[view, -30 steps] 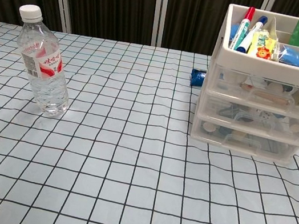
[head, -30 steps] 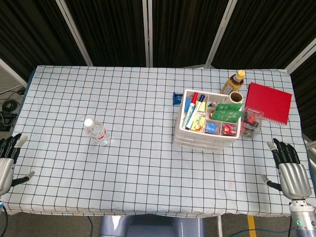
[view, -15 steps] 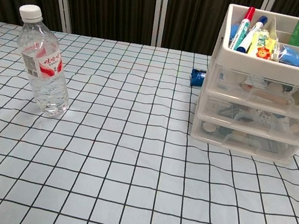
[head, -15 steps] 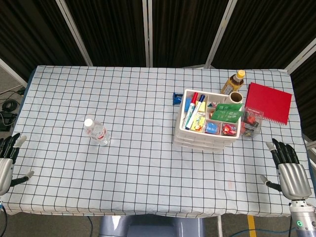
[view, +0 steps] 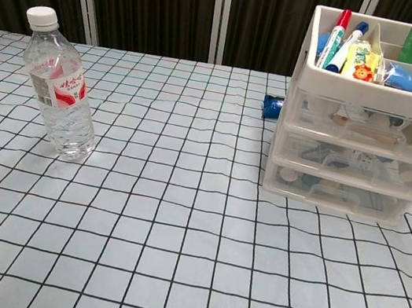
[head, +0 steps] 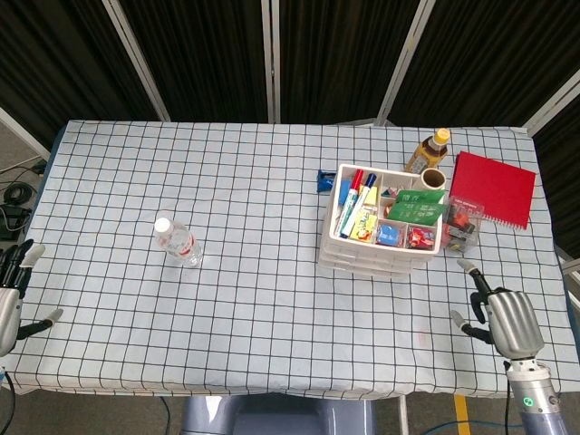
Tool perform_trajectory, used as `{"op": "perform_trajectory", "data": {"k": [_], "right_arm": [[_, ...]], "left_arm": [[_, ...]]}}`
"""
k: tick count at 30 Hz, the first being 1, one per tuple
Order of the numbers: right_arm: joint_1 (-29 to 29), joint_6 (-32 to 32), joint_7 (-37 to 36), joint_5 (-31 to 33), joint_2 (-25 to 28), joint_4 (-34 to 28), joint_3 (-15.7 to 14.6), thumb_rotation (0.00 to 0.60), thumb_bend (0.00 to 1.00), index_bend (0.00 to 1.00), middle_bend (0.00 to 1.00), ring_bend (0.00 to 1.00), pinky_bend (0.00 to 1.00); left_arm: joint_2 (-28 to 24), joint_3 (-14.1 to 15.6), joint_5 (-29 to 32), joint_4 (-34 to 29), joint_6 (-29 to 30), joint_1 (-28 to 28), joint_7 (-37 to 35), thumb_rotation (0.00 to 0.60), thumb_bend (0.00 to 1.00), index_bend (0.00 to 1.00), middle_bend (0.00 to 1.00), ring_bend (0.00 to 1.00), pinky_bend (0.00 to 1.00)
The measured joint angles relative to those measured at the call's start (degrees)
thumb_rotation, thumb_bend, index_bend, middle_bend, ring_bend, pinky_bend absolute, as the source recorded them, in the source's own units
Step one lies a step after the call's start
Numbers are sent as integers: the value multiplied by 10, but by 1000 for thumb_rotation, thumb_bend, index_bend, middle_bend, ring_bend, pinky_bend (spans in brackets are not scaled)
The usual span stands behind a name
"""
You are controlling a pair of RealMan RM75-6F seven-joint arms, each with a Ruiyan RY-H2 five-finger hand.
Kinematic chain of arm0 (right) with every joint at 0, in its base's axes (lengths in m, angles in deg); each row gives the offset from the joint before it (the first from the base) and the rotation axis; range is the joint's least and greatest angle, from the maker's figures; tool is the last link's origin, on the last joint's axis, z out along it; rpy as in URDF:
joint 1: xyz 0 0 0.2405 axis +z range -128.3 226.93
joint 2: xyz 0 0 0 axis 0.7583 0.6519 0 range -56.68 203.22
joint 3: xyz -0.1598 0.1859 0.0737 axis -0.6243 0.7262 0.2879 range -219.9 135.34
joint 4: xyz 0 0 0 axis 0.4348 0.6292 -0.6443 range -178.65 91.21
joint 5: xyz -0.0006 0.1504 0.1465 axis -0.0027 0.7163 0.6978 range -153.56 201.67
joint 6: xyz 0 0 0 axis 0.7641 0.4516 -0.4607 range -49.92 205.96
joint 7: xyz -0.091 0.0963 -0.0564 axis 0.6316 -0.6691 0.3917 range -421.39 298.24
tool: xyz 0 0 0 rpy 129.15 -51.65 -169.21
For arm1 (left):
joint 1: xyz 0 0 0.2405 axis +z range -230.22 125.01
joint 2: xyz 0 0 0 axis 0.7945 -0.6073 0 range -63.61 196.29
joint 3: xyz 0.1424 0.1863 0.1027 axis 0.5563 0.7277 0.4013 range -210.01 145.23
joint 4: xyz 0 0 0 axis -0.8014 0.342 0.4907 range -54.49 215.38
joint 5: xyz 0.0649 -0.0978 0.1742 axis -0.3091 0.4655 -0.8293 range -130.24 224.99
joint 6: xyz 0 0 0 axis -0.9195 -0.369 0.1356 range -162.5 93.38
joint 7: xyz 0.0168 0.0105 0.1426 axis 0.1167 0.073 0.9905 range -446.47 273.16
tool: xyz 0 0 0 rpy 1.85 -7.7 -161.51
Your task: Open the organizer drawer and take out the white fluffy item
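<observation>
right hand (head: 501,317): held empty, thumb and index finger out, other fingers curled, near table edge, apart from organizer (head: 385,227) | drawers (view: 356,163): all seen closed | white fluffy item: not discernible inside | judged light, soft, compressible; best pinched gently mid-body

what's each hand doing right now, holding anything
Left hand: open, holding nothing, at the table's left edge.
Right hand: partly open, holding nothing, short of the organizer.

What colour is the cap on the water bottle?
White. The water bottle has a white cap, clearest in the chest view.
</observation>
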Motion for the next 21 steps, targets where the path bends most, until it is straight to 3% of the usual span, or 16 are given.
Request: {"op": "perform_trajectory", "data": {"k": [3,13,17,21], "right_arm": [[5,-15,-10,-2,-5,-10,-8,600,318,213,968,984,836],[37,-83,-40,3,-35,-55,-24,600,381,209,967,985,836],[45,-101,-62,10,-40,-65,-25,600,405,163,968,985,836],[60,-134,-128,22,-41,-83,-25,600,429,84,968,984,836]], "left_arm": [[4,-2,-5,9,7,1,-8,600,122,0,0,0,0],[4,-4,1,11,3,2,-12,600,121,0,0,0,0],[4,-4,1,11,1,1,-10,600,121,0,0,0,0],[4,-5,-1,11,5,2,-8,600,121,0,0,0,0]]}}
